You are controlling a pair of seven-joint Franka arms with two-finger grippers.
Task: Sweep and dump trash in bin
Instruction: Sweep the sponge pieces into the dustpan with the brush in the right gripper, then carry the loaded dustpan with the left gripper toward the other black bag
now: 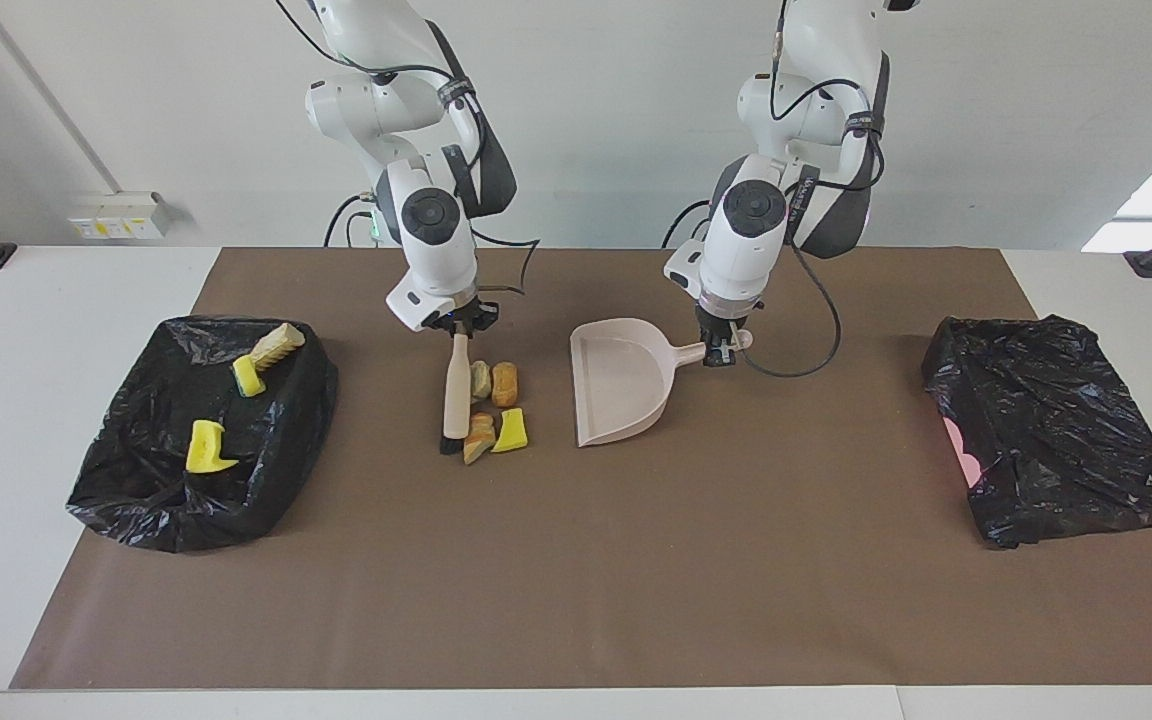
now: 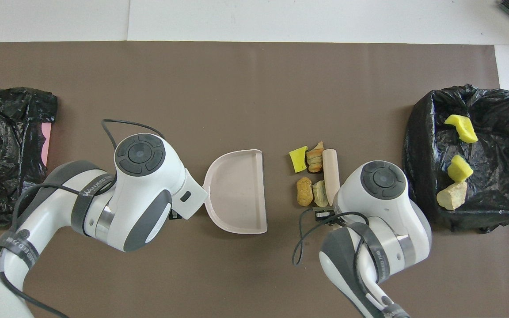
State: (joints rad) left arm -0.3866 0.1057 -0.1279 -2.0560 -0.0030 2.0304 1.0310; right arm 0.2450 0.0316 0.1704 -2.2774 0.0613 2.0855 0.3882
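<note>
Gripping the brush [image 1: 456, 392] beside four trash scraps [image 1: 496, 410], the right pincer [image 1: 460, 322] faces the left pincer [image 1: 723, 350] clamping the dustpan [image 1: 621, 385] handle.

Facing camera: mounted high across the table [image 1: 576, 600], looking toward both arm bases. Overhead camera: high above the robots' end, aimed forward and steeply down. Both cover the brown mat [image 2: 254, 88] and both bins, half a turn apart.

Both arms low over mid-table, left gripper [image 1: 723, 352] and right gripper [image 1: 460, 325] fingers clamped.
</note>
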